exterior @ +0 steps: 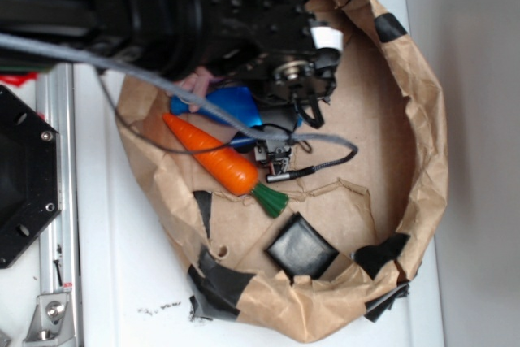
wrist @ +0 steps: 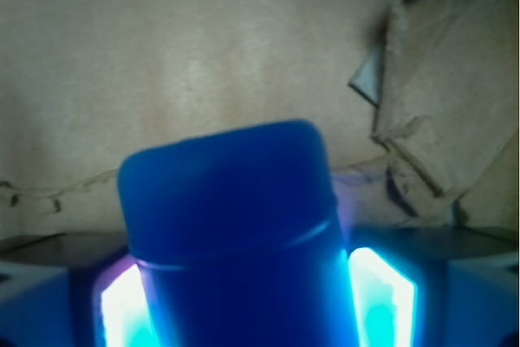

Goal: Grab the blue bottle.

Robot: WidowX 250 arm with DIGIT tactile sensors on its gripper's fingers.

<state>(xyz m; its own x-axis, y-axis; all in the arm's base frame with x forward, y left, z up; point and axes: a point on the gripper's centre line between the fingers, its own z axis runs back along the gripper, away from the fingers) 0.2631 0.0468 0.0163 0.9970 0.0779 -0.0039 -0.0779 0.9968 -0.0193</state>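
Note:
The blue bottle [wrist: 231, 233] fills the lower middle of the wrist view, its rounded end pointing away over the brown paper floor. My gripper [wrist: 244, 290] is shut on it, with the lit left pad [wrist: 122, 306] and right pad [wrist: 382, 298] against its two sides. In the exterior view the blue bottle [exterior: 230, 108] lies inside the paper-lined basin, mostly under the black arm [exterior: 244, 14]. The arm hides the fingers there.
An orange carrot [exterior: 218, 158] with a green stem lies just beside the bottle. A pink plush [exterior: 195, 85] peeks out under the arm. A black square block [exterior: 301, 248] sits near the front wall. Crumpled paper walls [exterior: 426, 119] ring the basin; a metal rail [exterior: 57, 160] runs at left.

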